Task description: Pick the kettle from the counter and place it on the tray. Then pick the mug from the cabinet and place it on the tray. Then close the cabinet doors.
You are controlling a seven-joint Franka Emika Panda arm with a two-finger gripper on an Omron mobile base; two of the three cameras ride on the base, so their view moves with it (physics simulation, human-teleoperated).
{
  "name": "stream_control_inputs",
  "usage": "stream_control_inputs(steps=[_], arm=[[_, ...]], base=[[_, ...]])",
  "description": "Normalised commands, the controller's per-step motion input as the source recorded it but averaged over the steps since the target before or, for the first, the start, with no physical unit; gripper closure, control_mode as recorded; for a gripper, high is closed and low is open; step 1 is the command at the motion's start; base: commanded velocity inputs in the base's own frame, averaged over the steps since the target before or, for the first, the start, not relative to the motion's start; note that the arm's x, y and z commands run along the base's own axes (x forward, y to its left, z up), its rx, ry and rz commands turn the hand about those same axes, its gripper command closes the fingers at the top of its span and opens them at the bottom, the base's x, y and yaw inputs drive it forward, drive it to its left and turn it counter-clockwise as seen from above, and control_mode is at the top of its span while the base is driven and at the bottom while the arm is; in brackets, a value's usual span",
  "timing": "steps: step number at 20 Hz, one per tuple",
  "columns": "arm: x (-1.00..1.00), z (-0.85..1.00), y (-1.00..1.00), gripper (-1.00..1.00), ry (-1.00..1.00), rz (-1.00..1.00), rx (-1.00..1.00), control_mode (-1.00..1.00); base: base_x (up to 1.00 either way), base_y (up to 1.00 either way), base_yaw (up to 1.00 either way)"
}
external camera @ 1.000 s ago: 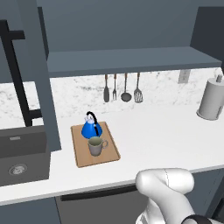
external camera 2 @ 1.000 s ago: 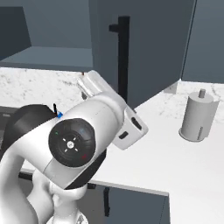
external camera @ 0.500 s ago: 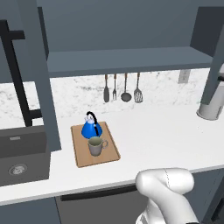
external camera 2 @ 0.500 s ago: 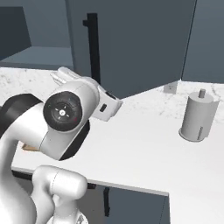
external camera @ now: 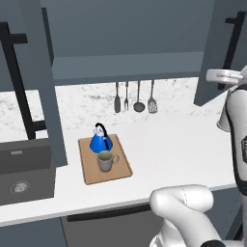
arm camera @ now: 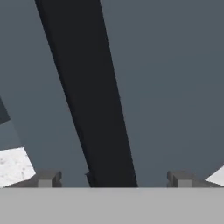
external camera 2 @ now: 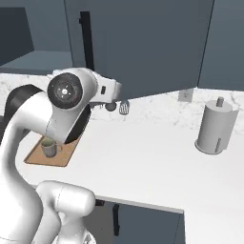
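The blue kettle (external camera: pixel 101 142) and the grey-beige mug (external camera: pixel 106 160) both stand on the wooden tray (external camera: pixel 123 168) on the white counter (external camera: pixel 183 149). The mug (external camera 2: pixel 48 147) and a corner of the tray (external camera 2: pixel 40 157) also show past my arm. The cabinet (external camera: pixel 130 67) stands open. Its left door (external camera: pixel 44 87) is swung wide, while the right door (external camera: pixel 222 53) is partly swung in. My gripper (arm camera: pixel 113 179) is open and close against the right door (arm camera: pixel 175 87). Its fingertips (arm camera: pixel 46 178) sit on either side of the black bar handle (arm camera: pixel 87 100).
Utensils (external camera: pixel 134 97) hang on the backsplash. A sink (external camera: pixel 21 169) lies at the left. A grey paper-towel holder (external camera 2: pixel 214 126) stands at the right on the counter. My arm's elbow (external camera 2: pixel 66 109) rises over the counter's front.
The arm has swung up and toward the right door. That door has turned inward and now covers the paper-towel holder in the left base view. Kettle, mug and tray have not moved.
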Motion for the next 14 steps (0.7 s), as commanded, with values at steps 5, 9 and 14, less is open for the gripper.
stream_control_inputs(steps=[5, 9, 14], arm=[[0.93, -0.13, 0.33, -1.0, 0.11, 0.11, -0.24, -1.0], [0.9, -0.03, 0.23, -1.0, 0.12, 0.04, -0.19, -1.0], [0.38, -0.07, 0.29, -1.0, 0.06, 0.02, -0.28, -1.0]], base=[[0.0, 0.0, 0.0], [0.0, 0.0, 0.0], [0.0, 0.0, 0.0]])
